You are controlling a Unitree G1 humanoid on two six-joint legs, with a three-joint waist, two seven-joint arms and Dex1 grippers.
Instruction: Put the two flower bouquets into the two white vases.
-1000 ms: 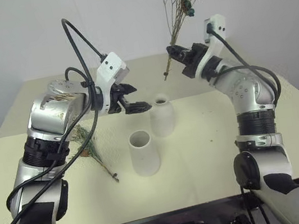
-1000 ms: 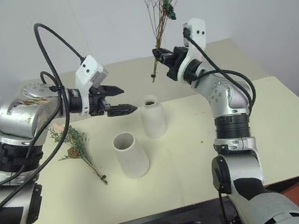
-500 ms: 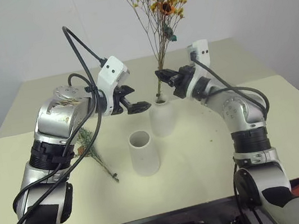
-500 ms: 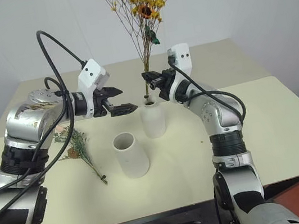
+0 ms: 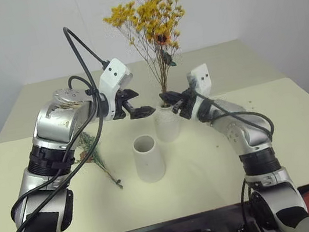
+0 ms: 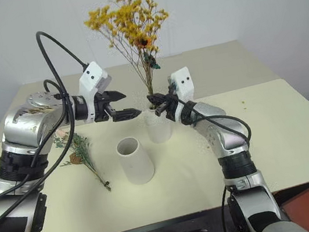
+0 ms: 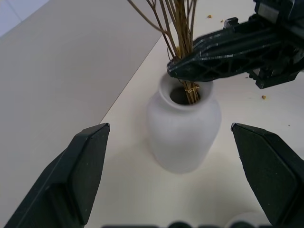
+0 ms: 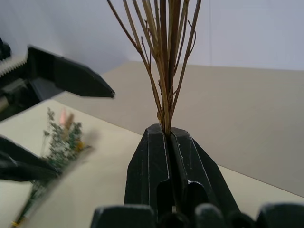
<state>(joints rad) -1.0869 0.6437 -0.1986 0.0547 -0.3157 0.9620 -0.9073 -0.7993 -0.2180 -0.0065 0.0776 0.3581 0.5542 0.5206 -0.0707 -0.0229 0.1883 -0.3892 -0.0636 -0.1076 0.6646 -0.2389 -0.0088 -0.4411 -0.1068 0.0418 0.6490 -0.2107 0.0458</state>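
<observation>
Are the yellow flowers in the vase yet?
Yes. The yellow flowers' stems go down into the round vase's mouth, while the right gripper holds them just above.

Access around the bottle vase (image 5: 168, 122): the right gripper (image 5: 170, 98), clamped on the yellow bouquet (image 5: 148, 20), blocks its mouth and 3 o'clock side; the spread left gripper (image 5: 135, 104) crowds 9 o'clock. The cylinder vase (image 5: 149, 158) mouth, at 7 o'clock, stands unobstructed.

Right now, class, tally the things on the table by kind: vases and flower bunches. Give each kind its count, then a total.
White vases: 2, the bottle-shaped vase and the wide-mouthed vase.
Flower bunches: 2, the yellow bouquet and the grey-green bouquet.
Total: 4.
</observation>
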